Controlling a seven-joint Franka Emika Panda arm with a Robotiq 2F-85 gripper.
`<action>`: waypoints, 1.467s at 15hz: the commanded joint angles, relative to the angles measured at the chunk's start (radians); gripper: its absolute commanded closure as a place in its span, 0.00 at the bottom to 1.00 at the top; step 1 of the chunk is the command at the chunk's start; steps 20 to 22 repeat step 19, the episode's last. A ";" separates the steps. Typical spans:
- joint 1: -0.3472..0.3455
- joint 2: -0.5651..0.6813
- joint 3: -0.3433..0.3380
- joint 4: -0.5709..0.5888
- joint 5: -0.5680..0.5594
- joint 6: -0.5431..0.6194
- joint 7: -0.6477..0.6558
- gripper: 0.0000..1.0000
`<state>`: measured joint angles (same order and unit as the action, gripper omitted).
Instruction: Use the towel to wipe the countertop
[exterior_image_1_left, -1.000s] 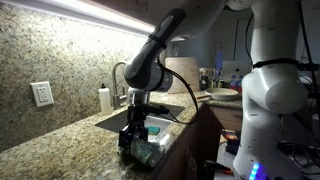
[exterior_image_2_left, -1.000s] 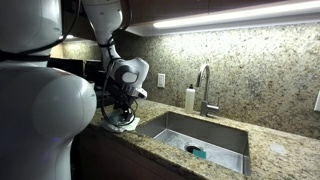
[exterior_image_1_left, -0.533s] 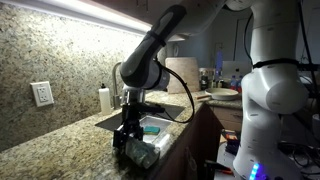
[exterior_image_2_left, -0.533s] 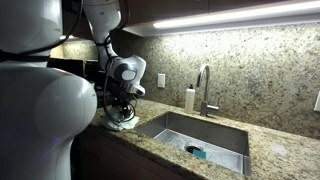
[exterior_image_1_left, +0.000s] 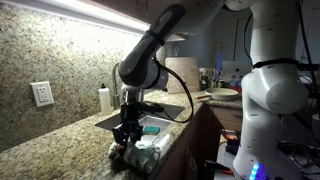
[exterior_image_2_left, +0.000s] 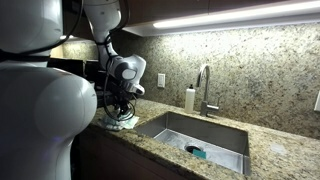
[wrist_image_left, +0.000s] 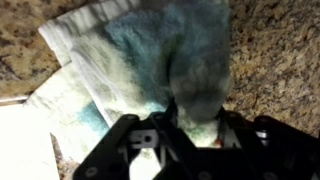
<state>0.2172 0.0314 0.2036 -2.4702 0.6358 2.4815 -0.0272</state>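
Claw (exterior_image_1_left: 127, 140) sits low on the bunched towel (exterior_image_1_left: 150, 147), its jaws a little apart with cloth bulging between them in the wrist view; I cannot tell whether they pinch it, only press on it or are letting go of it. That towel lies crumpled on the granite table (exterior_image_1_left: 60, 148) near the front edge, beside the sink (exterior_image_2_left: 200, 135). I judge the wiping is ending.
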 joint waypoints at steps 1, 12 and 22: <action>-0.002 -0.034 0.007 0.036 -0.053 -0.103 0.027 0.35; -0.009 -0.126 0.002 0.093 -0.332 -0.190 0.193 0.00; -0.009 -0.101 -0.012 0.112 -0.300 -0.192 0.158 0.00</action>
